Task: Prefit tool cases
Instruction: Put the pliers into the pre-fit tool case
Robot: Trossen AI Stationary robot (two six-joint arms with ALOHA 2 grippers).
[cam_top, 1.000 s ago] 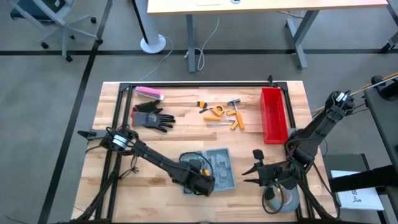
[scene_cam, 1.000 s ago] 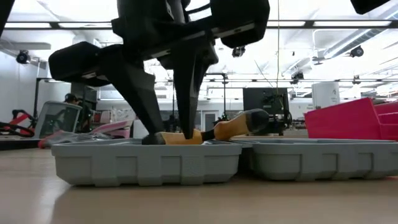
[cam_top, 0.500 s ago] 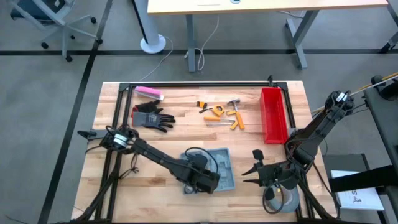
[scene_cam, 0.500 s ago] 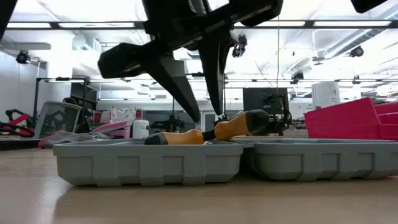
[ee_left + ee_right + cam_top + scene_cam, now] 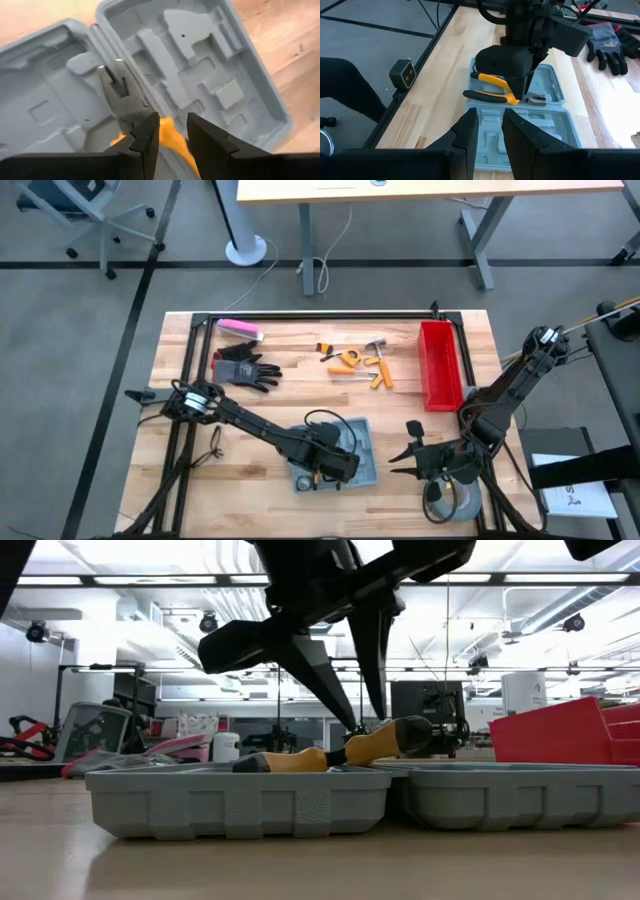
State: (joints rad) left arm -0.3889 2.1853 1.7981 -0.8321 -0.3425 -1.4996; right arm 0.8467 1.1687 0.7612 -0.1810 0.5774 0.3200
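Observation:
The grey-blue tool case (image 5: 365,450) lies open on the table's near middle, both halves (image 5: 240,800) flat, moulded slots up (image 5: 200,60). Yellow-handled pliers (image 5: 492,81) lie in one half, one handle (image 5: 390,735) sticking up over the hinge. My left gripper (image 5: 365,725) points steeply down over the pliers, its fingers a little apart on either side of a yellow handle (image 5: 172,135). My right gripper (image 5: 490,130) hangs open to the right of the case (image 5: 397,462), with nothing between its fingers. My left gripper has its fingertips (image 5: 352,723) just above the pliers' handles near the pivot, coming from above at a slant. I cannot tell whether they touch the pliers. The pliers lie in the case half, not lifted.
A red bin (image 5: 440,365) stands at the far right. Loose yellow-handled tools (image 5: 355,363), a black glove (image 5: 245,367) and a pink block (image 5: 240,329) lie along the far side. A grey tape roll (image 5: 455,502) sits at the near right corner under the right arm.
My left gripper has risen off the pliers' yellow handle and gone a little toward the table's right edge, rolling about its own line as it went. The pliers have stayed lying in the case.

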